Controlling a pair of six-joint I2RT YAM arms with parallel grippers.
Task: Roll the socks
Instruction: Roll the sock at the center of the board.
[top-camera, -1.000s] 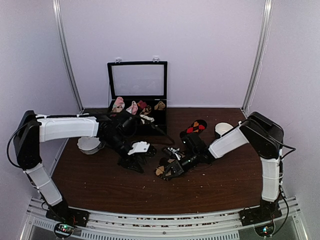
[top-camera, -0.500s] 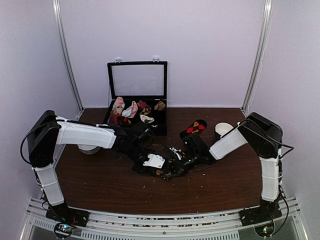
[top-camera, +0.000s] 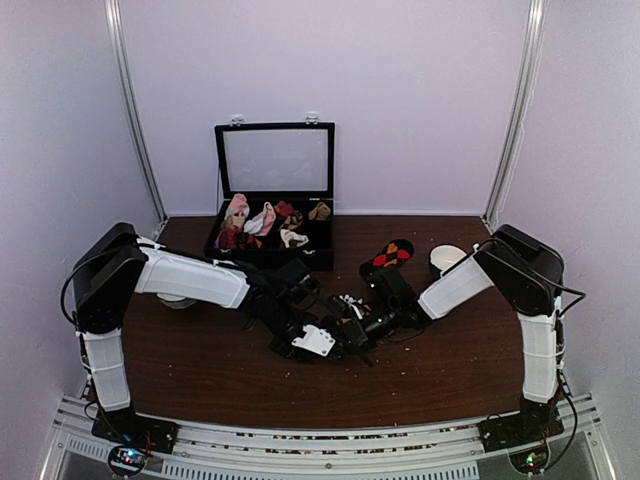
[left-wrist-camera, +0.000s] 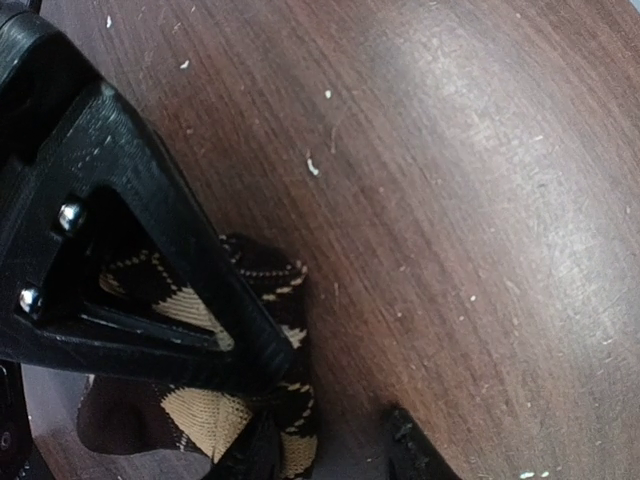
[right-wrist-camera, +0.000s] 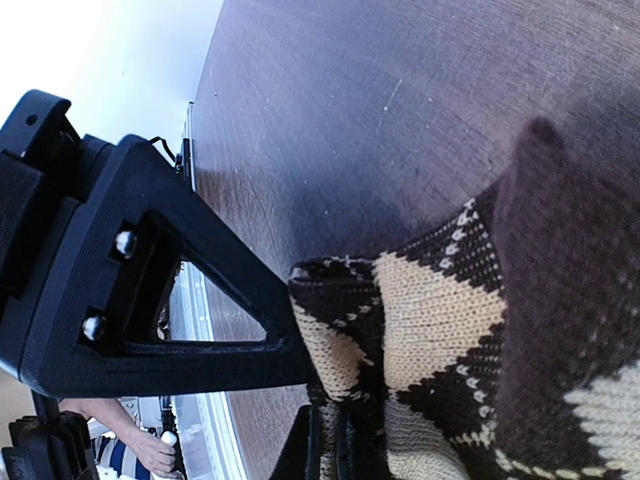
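A black argyle sock with cream diamonds lies bunched on the brown table. My right gripper is shut on a fold at its edge. In the left wrist view the same sock sits against the inner side of one finger of my left gripper, which is open with bare wood across most of its gap. From above, the left gripper and right gripper meet at the table's middle, covering that sock. A second sock with red and orange diamonds lies flat behind the right arm.
A black case with its lid raised stands at the back, holding several pink, white and coloured sock bundles. A white bowl sits at the right. Another white dish is partly hidden under the left arm.
My left arm has moved down and slightly right until its gripper reached the sock held by the right gripper. The right gripper has barely moved.
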